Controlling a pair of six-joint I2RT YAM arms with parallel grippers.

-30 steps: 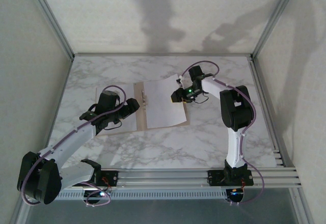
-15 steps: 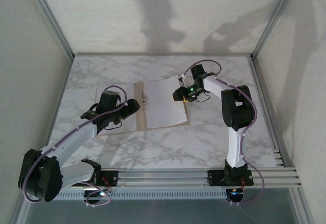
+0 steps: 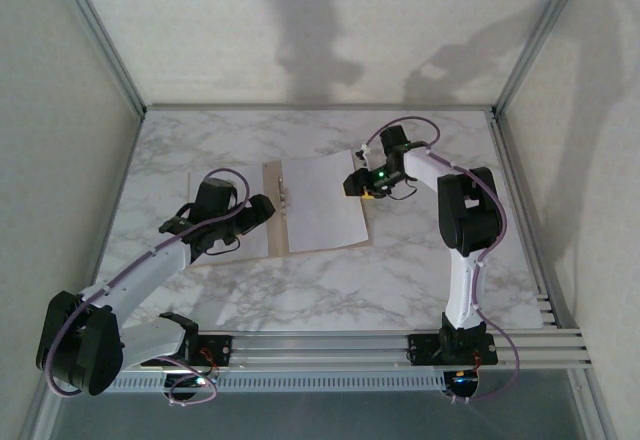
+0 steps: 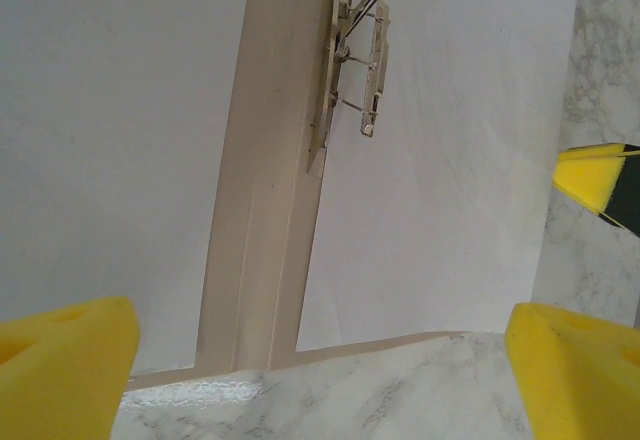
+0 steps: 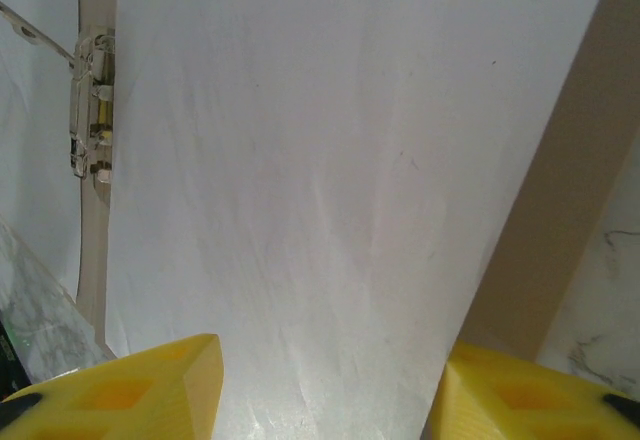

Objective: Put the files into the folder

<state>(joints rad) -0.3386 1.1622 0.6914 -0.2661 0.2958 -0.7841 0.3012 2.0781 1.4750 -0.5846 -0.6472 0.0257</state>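
Note:
The tan folder [image 3: 277, 222] lies open on the marble, its metal clip [image 4: 355, 60] at the centre crease [image 4: 262, 220]. One white file [image 3: 320, 200] covers the right half, and another white sheet [image 4: 120, 150] lies on the left half. My left gripper [image 3: 260, 212] hovers over the folder's near edge beside the crease, fingers [image 4: 65, 365] wide open and holding nothing. My right gripper [image 3: 354, 182] sits at the right file's far right edge. It is open above the sheet [image 5: 320, 160], with one finger [image 5: 535, 400] over the bare folder strip [image 5: 575, 150].
The marble table [image 3: 330, 280] is walled by a metal frame and plain panels on three sides. The arms' rail [image 3: 330, 345] runs along the near edge. The right gripper's yellow finger [image 4: 600, 182] shows beside the right file's edge in the left wrist view.
My right gripper has drawn back slightly toward the far right along the file's edge, its jaws a touch wider. The left arm has not moved.

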